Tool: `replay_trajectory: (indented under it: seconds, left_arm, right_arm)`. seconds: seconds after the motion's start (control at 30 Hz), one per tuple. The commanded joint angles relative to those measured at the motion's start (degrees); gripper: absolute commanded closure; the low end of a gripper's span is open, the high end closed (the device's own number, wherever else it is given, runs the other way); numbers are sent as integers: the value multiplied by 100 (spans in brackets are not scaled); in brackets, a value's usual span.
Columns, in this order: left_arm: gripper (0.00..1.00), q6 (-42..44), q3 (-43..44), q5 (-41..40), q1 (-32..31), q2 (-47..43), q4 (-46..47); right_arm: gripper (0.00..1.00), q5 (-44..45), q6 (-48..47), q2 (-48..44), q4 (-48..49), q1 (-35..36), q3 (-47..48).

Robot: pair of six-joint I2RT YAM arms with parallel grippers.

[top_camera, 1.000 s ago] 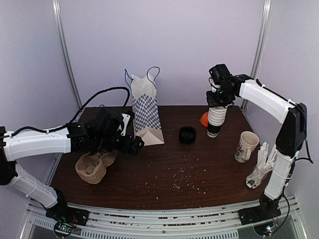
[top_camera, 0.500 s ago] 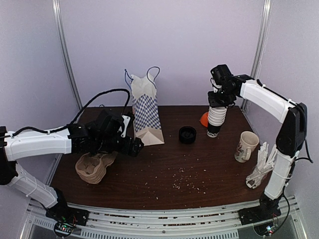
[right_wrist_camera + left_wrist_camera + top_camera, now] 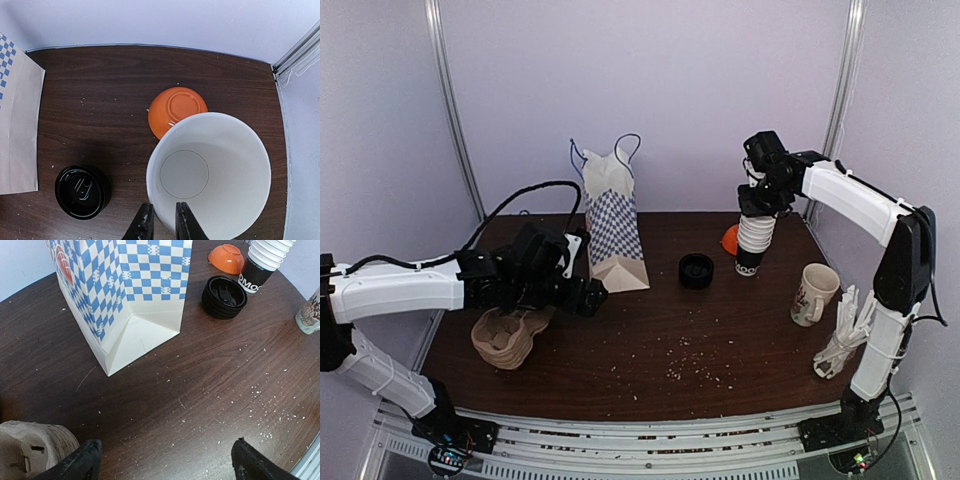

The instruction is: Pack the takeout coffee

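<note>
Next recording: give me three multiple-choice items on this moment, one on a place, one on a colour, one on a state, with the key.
1. Where does the orange bowl lie?
A. at the near edge
B. beside the cup stack
C. in the far left corner

2. What colour are the checks on the bag?
A. red
B. green
C. blue

3. How is the left gripper?
A. open, with nothing between its fingers
B. shut tight
C. out of view

Key:
1 B, since the right wrist view shows the bowl just behind the stack.
2 C, since the left wrist view shows blue-and-white checks.
3 A, since its fingers stand wide apart over bare table.
</note>
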Motion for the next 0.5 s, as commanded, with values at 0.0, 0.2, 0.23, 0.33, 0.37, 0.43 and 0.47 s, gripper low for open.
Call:
replay_trajectory:
  seconds: [0.0,0.2,0.23,0.33,0.37,0.43,0.47]
  left_arm:
    - [7,-57,-52,86,38,27,202]
    - [7,-54,-55,99,42,24,202]
    - [7,-52,-48,94,38,22,205]
    - [7,-42,-34,104,39,22,204]
    - [7,-37,-28,102,40,15,204]
    - [7,-38,-18,101,41,14,206]
    - [7,-43,-16,106,36,14,202]
  right_arm:
    - [87,-25,-24,101,-78,-68,-44]
    - [100,-32,-67,102,-119,-62,78]
    - [100,-40,-81,91,-139,-63,124]
    - [100,-4,-115,48,-157,-62,195]
    - [100,15,-117,29,-166,-62,208]
    - [100,34,-118,0,-179,-59,239]
    - [100,36,-108,-14,-189,-61,257]
